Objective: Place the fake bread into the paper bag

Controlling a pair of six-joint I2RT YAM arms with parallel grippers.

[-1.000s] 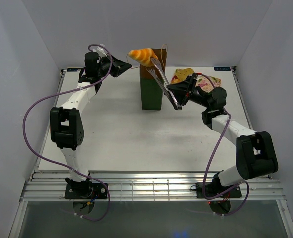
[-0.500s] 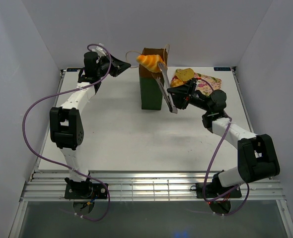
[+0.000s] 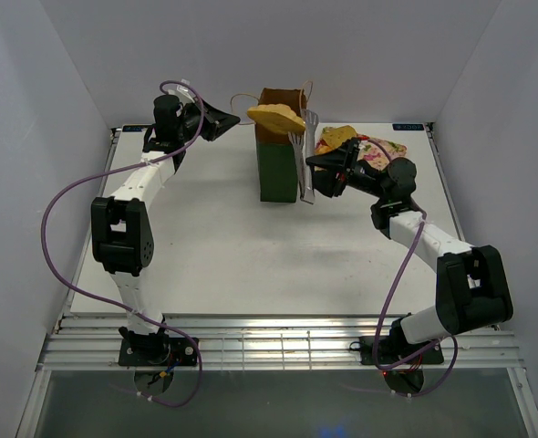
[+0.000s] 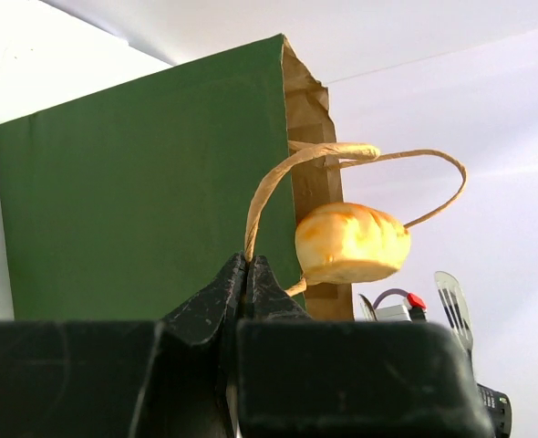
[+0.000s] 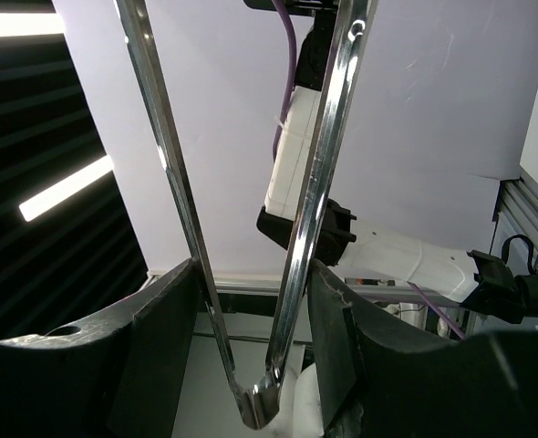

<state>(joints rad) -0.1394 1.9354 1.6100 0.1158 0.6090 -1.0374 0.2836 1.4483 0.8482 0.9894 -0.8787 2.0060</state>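
While pinching a handle [image 4: 267, 178] of the bag [image 3: 276, 169] with left gripper [image 4: 248, 276], have let go of bread [image 3: 275, 116] at the mouth. Loosely holding tongs [image 5: 173, 201] with right gripper [image 5: 249, 338], arms apart; no hold on bread. Probably next: move tongs away from the bread.

The counter [image 3: 205, 237] is a plain white, matte slab, evenly lit with only faint shadows. Three bare, pale grey-white walls box it in: a back wall [image 3: 342, 55], a left wall [image 3: 23, 137] and a right wall [image 3: 515, 128]. A strip of ribbed aluminium rails [image 3: 278, 342] runs along the counter's near edge, with a dull grey-green band [image 3: 278, 406] below it. The right wrist view looks upward at dark slatted panels [image 5: 41, 109] crossed by a bright strip light [image 5: 64, 187].
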